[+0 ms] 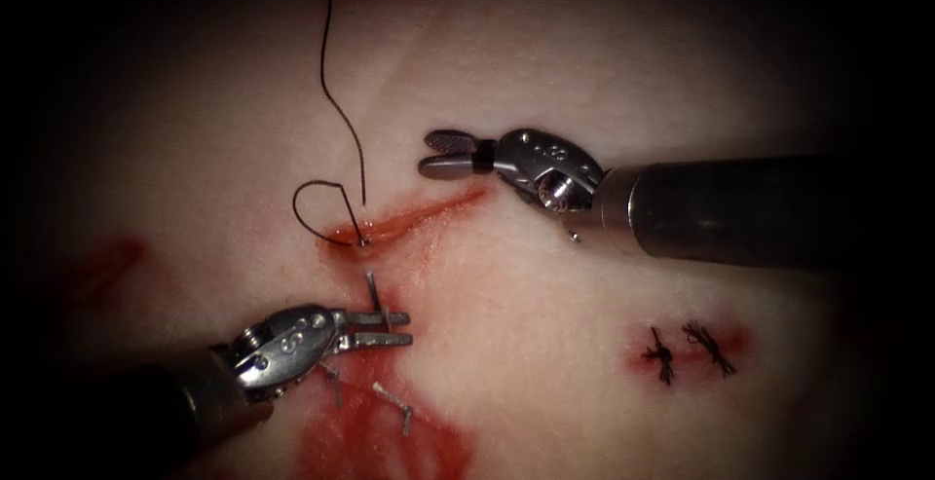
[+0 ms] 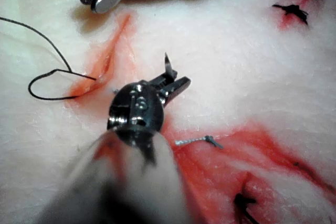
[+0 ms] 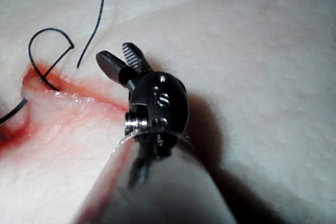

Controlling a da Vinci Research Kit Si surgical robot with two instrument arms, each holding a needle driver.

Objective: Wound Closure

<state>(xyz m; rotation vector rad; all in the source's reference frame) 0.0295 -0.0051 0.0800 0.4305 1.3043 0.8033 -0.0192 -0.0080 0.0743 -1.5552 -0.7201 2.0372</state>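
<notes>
From where I sit the closure looks barely begun on this cut (image 1: 414, 219): the thread (image 1: 336, 100) already passes through the tissue (image 1: 545, 295) at the cut's left end, where it enters beside a small loop and trails off to the far side, but I see no knot on the cut and its reddened edges lie open along its length toward the right. Two finished knots (image 1: 687, 349) sit close together on the near right, so another wound is done. My left tool (image 1: 390, 329) is clamped on the needle (image 1: 374, 293) on the near side of the cut; the needle's end toward the cut is still coming out of the tissue. My right tool (image 1: 440, 154) hangs just beyond the cut's right end, jaws parted, holding nothing. Red fluid (image 1: 380, 436) pools near my left tool.
</notes>
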